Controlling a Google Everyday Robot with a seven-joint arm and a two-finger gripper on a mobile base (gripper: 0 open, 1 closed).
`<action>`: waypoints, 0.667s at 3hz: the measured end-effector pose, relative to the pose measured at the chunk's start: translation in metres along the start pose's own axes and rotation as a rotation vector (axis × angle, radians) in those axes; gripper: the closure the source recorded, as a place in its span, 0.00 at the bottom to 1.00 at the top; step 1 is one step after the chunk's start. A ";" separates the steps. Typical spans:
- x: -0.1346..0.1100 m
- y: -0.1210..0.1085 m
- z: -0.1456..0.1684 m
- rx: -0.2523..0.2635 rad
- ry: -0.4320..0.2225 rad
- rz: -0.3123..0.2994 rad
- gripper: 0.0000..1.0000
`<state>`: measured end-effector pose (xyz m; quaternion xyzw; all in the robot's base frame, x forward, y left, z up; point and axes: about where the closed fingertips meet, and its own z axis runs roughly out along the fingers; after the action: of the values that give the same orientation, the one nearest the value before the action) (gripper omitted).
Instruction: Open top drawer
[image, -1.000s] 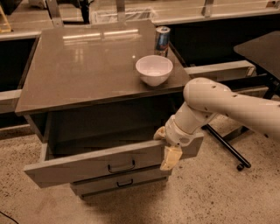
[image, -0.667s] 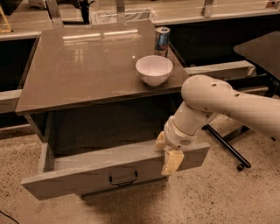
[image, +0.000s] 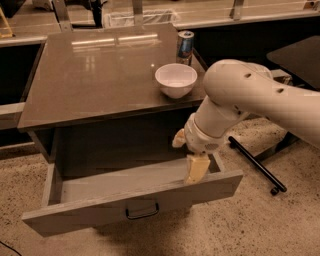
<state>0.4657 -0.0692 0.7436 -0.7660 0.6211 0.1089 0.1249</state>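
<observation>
Top drawer (image: 90, 215): stood drawn well out from under the grey cabinet (image: 100, 75), seen at an angle, left corner nearest the camera. Showed a wide grey front panel with a small black loop handle (image: 142, 210) at its centre. Showed also pale side walls running back into the dark opening beneath the tabletop, and a plain grey floor inside.

Gripper (image: 190, 156): hung at the right end of the drawer, just above the front panel, at the tip of a thick white arm (image: 250, 95) reaching in from the right. Held its two tan fingers (image: 197, 169) apart, with nothing clamped between them. Held the lower finger raised over the top edge of the front panel. Pointed the upper finger leftward, toward the dark opening. Touched no part of the handle, well off to the left on the outer face.

Up on the cabinet top: carried a white bowl (image: 175, 80), upright, near the front right edge. Carried also a blue and silver can (image: 185, 44), upright, just behind the bowl at the right rear.

Down on the speckled floor (image: 280, 220): bore a black bar (image: 255, 165), slanting away to the right of the drawer and apart from it.
</observation>
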 end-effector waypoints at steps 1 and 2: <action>0.015 -0.034 0.029 -0.013 0.008 0.028 0.54; 0.029 -0.052 0.079 -0.044 -0.007 0.073 0.73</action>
<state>0.5215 -0.0600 0.6627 -0.7449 0.6458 0.1300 0.1062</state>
